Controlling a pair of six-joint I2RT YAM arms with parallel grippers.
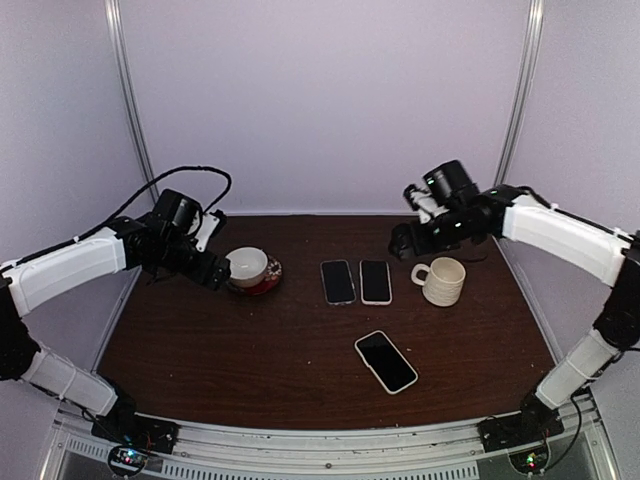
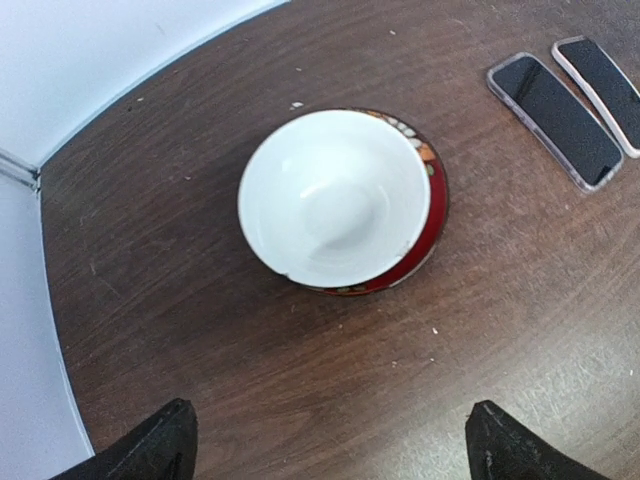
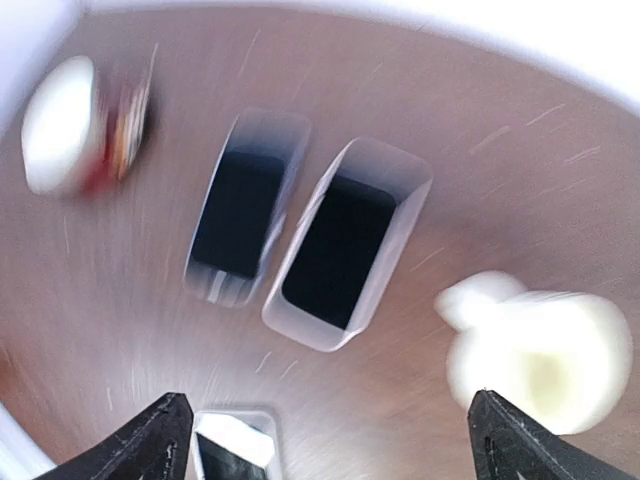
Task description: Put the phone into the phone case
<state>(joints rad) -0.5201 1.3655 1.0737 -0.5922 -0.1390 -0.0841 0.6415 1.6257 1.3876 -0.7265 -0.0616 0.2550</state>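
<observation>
Nearest the arm bases, a phone with a pale rim lies flat and alone on the dark wooden bench, at about 4 o'clock from the bench's middle. Farther back, at 12 o'clock, a clear-rimmed slab and a white-rimmed slab lie side by side, just apart, both dark-faced. Which of them is the empty case cannot be told. At 2 o'clock from the middle a cream mug stands upright just beside the white-rimmed slab. At 10 o'clock a white bowl sits in a red patterned saucer. Beyond these, the left hand hangs over the bench at 9 o'clock of the bowl, its fingers spread wide, holding and touching nothing. The right hand hangs above the bench at 12 o'clock of the mug. Its view is blurred, yet its fingers show wide apart and empty. Nothing lies between the two slabs and the right hand.
</observation>
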